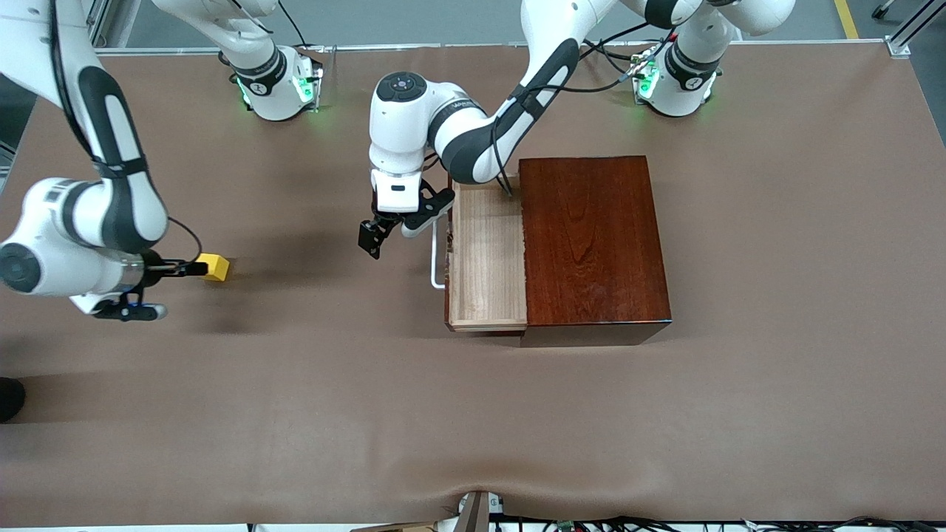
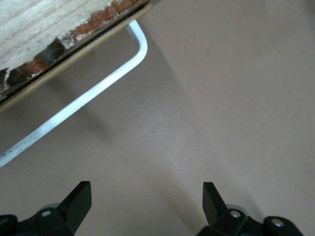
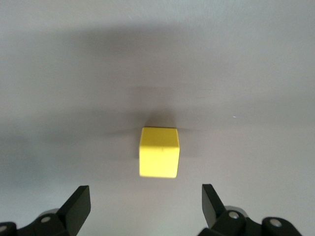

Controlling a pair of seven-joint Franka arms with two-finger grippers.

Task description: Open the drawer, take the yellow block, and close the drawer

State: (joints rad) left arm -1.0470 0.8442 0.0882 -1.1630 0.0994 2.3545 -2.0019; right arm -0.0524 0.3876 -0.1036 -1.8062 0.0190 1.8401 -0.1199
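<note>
Now pale-wood drawer (image 1: 488, 255) out of glossy box (image 1: 591, 240); yellow cube (image 1: 215, 267) on table; both end effectors (image 1: 375, 238) (image 1: 188, 268) spread, empty.

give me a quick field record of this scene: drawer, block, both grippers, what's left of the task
drawer: pale wood sliding tray with white bar handle, pulled out of the glossy reddish-brown wooden box, nothing visible inside
block: small bright yellow cube, resting on the brown table toward the right arm's end
right gripper: open, beside the cube, not holding it
left gripper: open, over the table just off the handle
task left: close the drawer
</note>
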